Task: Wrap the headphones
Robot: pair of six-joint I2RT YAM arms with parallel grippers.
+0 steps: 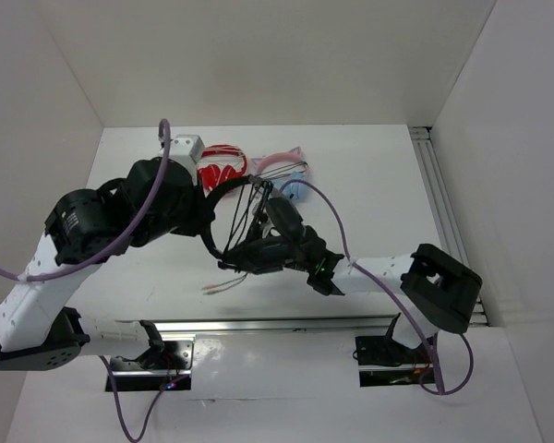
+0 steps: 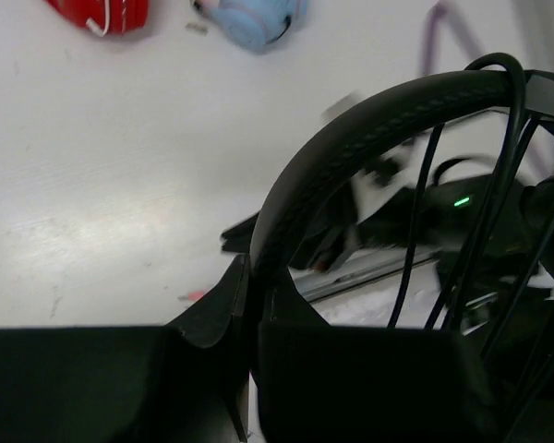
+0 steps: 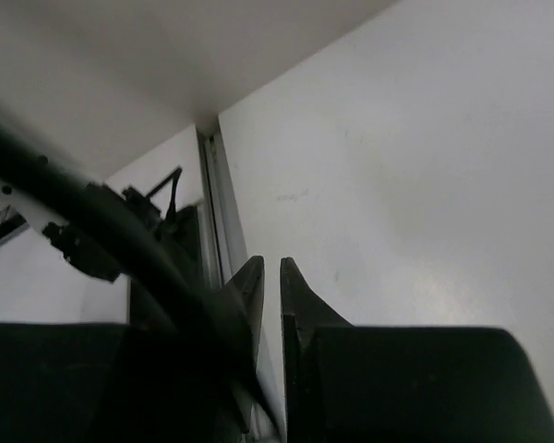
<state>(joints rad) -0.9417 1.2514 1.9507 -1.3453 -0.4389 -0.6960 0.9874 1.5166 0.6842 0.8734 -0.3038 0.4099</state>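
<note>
Over the white surface (image 1: pixel 369 185), your left hand (image 2: pixel 254 286) clamps the headphones (image 2: pixel 369 111) by the band, likely steadying them aloft for winding; right hand (image 3: pixel 269 277) nearly closed, can't tell if pinching cable (image 2: pixel 414 221).

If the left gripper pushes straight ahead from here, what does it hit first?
The left gripper is shut on the padded headband of the black over-ear headphones, which would travel with it. Next, probably the right arm's black gripper beside the thin black cable strands; depth unclear.
</note>
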